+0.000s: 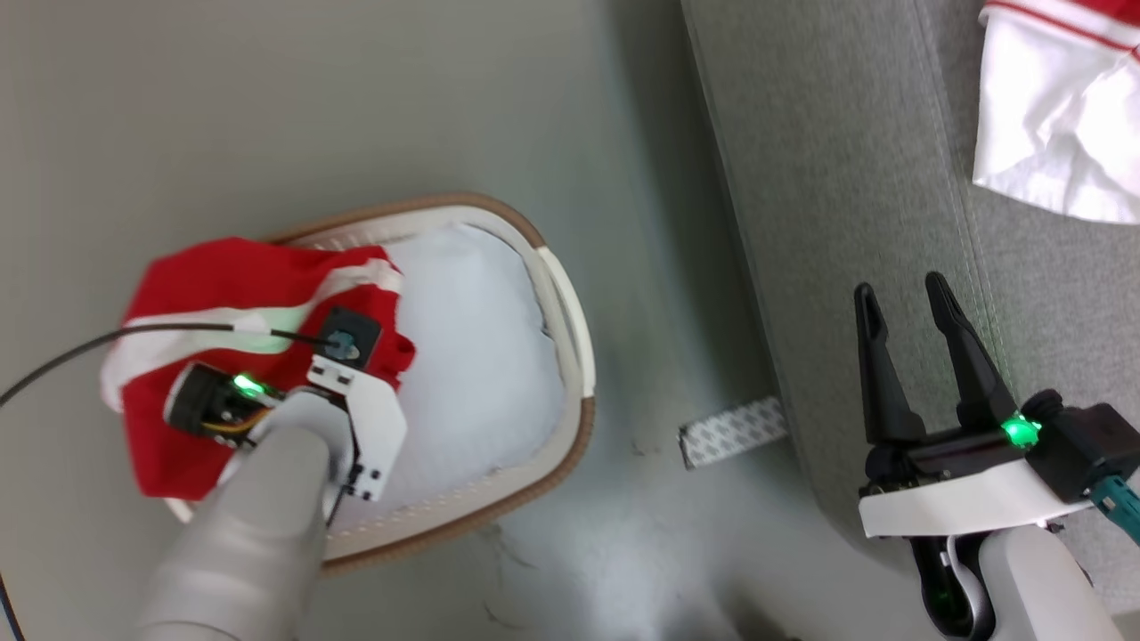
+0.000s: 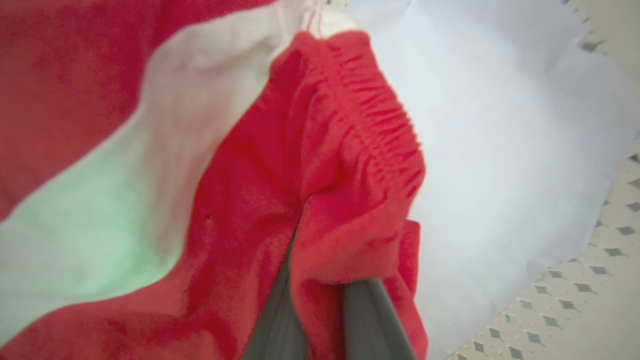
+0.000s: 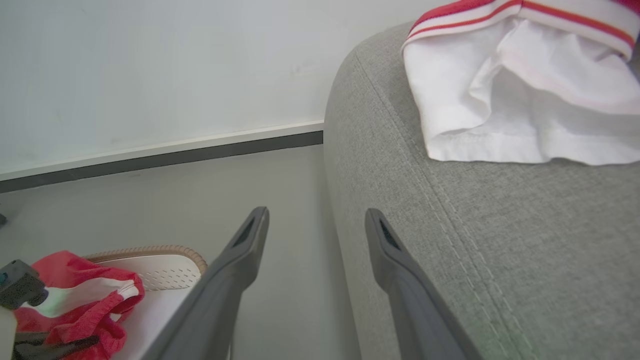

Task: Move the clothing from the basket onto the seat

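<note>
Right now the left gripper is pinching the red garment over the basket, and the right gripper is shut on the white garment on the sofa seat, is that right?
Not quite. The right wrist view shows the right gripper open, fingers apart and empty, with the white garment lying beyond them on the seat. The left gripper does pinch the red garment over the basket.

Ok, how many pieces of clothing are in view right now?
2. One red garment sits at the basket's left side, pinched in the left hand. A second garment, white with red trim, lies on the sofa seat. More may be hidden.
</note>
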